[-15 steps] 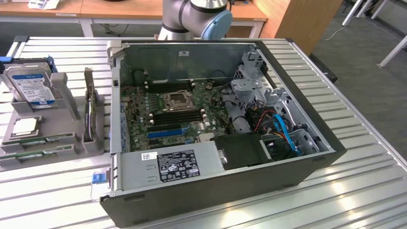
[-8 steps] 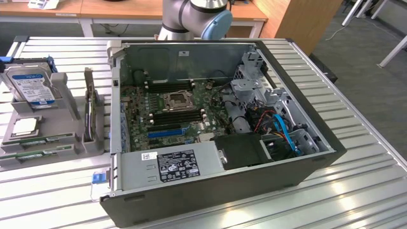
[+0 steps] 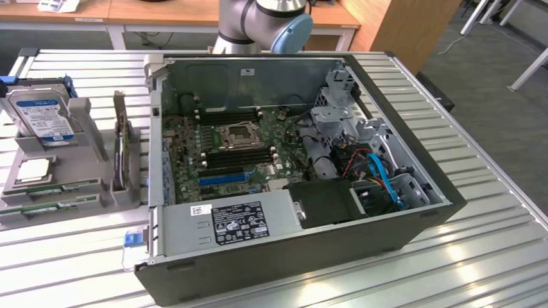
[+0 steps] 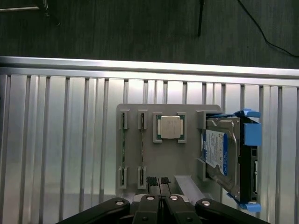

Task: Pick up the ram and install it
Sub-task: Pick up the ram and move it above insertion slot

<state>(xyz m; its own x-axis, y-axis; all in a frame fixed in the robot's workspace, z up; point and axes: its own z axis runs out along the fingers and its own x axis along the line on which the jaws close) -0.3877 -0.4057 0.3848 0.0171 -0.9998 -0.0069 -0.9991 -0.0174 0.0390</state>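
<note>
The pincer (image 4: 158, 182) is shut and empty above the grey tray (image 4: 154, 161). The ram (image 4: 141, 148) is judged light, stiff and fragile; a mid-length grip is advised.

No legible print on labels of hard drive (image 3: 41, 117), power supply (image 3: 233, 221)

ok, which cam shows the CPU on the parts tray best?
Wrist view: it looks straight down on the CPU, whole top visible in its tray pocket. The exterior view shows it obliquely, at the exterior view's left edge.
</note>
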